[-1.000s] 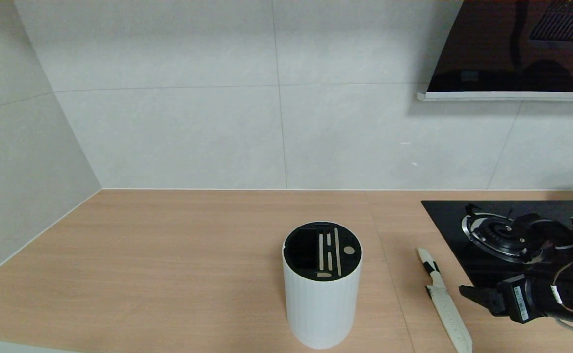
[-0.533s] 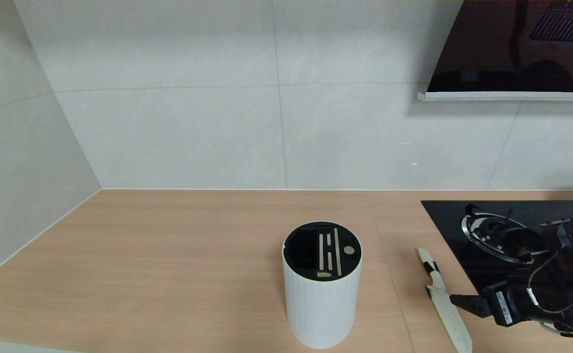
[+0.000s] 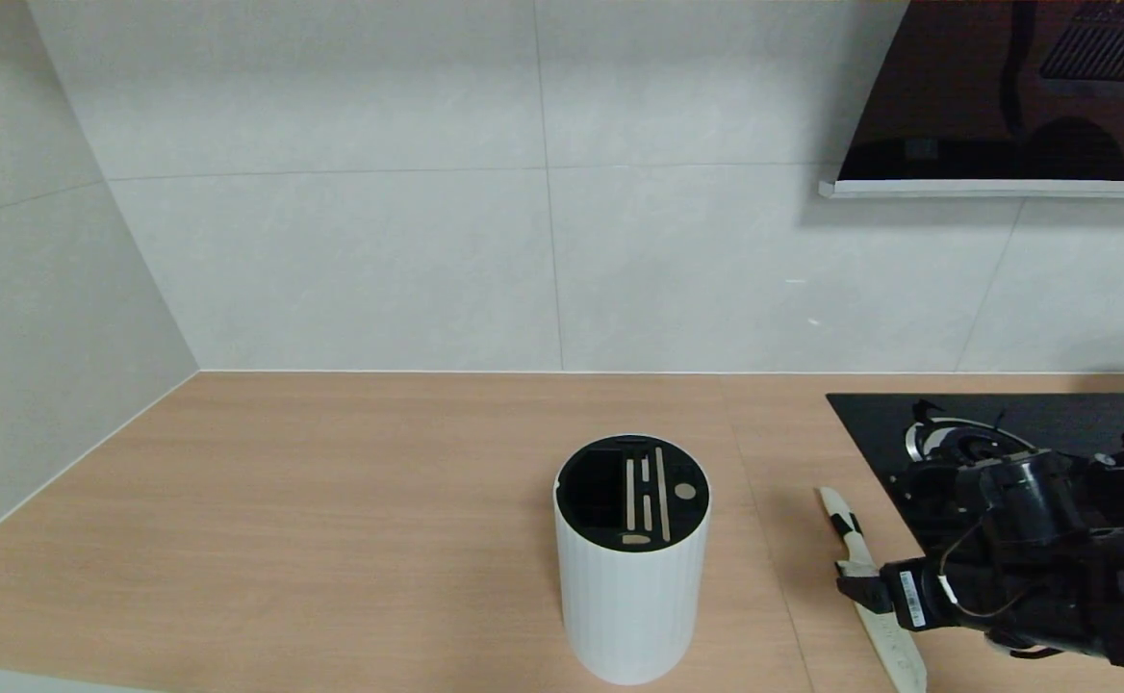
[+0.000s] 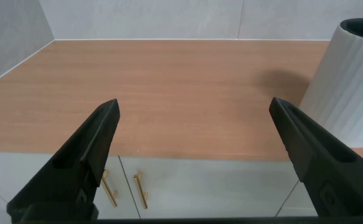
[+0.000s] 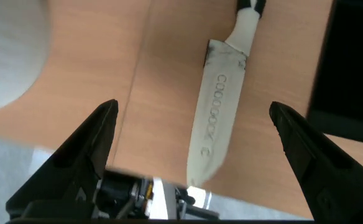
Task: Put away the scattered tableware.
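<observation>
Knife (image 5: 222, 106) is lying flat on the wooden countertop (image 3: 379, 500), near its front edge, between the white cylindrical holder (image 3: 631, 568) and the black gas stove (image 3: 870, 423). Its white handle, ringed by a black band, is pointing toward the tiled wall (image 3: 350, 260), and its pale blade is pointing toward the counter's front edge. The knife is resting just beside the stove's left edge and well apart from the holder.

Right gripper (image 5: 191, 107) is hovering over the knife with its two dark fingers spread wide, one on each side of the blade, and it is holding nothing. In the head view the arm is reaching in across the stove, partly covering the burner ring (image 3: 947, 438) and the middle of the knife.

Left gripper (image 4: 193, 102) is hanging off the front edge of the countertop, its fingers likewise spread wide and gripping nothing. The holder is standing upright on the counter off to one side of it; white cabinet doors with gold handles (image 4: 138, 190) are showing below the counter's edge.

The holder's black top is facing up, showing several narrow slots and one wider opening. A dark range hood (image 3: 1005, 96) is hanging on the wall above the stove.
</observation>
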